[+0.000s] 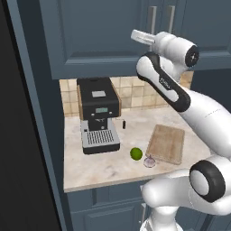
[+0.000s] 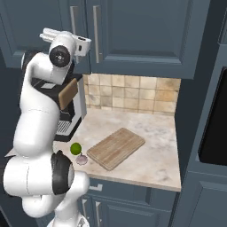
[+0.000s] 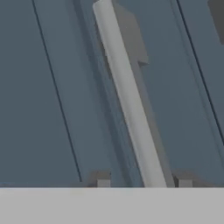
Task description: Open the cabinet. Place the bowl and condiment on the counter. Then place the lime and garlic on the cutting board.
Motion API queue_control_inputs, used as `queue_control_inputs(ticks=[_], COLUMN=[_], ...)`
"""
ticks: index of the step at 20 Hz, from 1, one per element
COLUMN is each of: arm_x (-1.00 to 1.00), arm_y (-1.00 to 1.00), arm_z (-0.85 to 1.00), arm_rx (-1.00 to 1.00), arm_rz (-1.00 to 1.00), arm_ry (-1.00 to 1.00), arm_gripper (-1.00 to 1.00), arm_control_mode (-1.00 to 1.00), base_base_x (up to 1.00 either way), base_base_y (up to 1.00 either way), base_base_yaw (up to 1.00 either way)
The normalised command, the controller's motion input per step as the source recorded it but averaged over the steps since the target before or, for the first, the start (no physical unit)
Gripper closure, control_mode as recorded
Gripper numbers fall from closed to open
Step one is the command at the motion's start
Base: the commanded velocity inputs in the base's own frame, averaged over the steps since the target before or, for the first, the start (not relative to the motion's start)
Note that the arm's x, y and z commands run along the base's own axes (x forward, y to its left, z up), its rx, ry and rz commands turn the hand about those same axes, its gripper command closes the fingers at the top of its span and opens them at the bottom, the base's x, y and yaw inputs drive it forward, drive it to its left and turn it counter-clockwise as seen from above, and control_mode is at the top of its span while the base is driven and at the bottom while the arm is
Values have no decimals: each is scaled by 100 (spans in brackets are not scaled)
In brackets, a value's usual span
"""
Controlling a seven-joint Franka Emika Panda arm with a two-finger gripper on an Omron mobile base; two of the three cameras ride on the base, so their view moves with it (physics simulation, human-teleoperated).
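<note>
The cabinet (image 1: 99, 36) (image 2: 146, 31) hangs over the counter (image 1: 103, 167) (image 2: 155, 164) with its slate-blue doors shut. My gripper (image 3: 143, 183) (image 1: 136, 36) (image 2: 47, 34) is raised against a door, open. A silver bar handle (image 3: 127, 100) runs between the fingertips, closer to the right tip and with a gap on the left. On the counter, the lime (image 1: 136, 154) (image 2: 76, 148) and the pale garlic (image 1: 149, 161) (image 2: 81, 159) lie just left of the wooden cutting board (image 1: 166, 143) (image 2: 116, 147). The bowl and condiment are hidden.
A black and silver coffee machine (image 1: 98, 113) (image 2: 66, 115) stands at the back left of the counter. A tall dark panel (image 1: 27, 135) bounds the left side. A tall unit with a dark opening (image 2: 213, 124) bounds the right.
</note>
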Motion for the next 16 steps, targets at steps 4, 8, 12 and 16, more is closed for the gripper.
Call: queue_control_inputs(ticks=[4, 8, 12, 16], arm_x=[-55, -71, -80, -92], arm_y=[81, 99, 100, 100], arm_z=[11, 12, 8, 1], arm_rx=[6, 4, 2, 0], arm_rz=[32, 29, 24, 18], arm_ry=[20, 21, 20, 19], arm_gripper=[100, 100, 100, 100], arm_control_mode=[-100, -100, -100, -100], base_base_x=[0, 0, 0, 0], base_base_y=[0, 0, 0, 0], base_base_yaw=[0, 0, 0, 0])
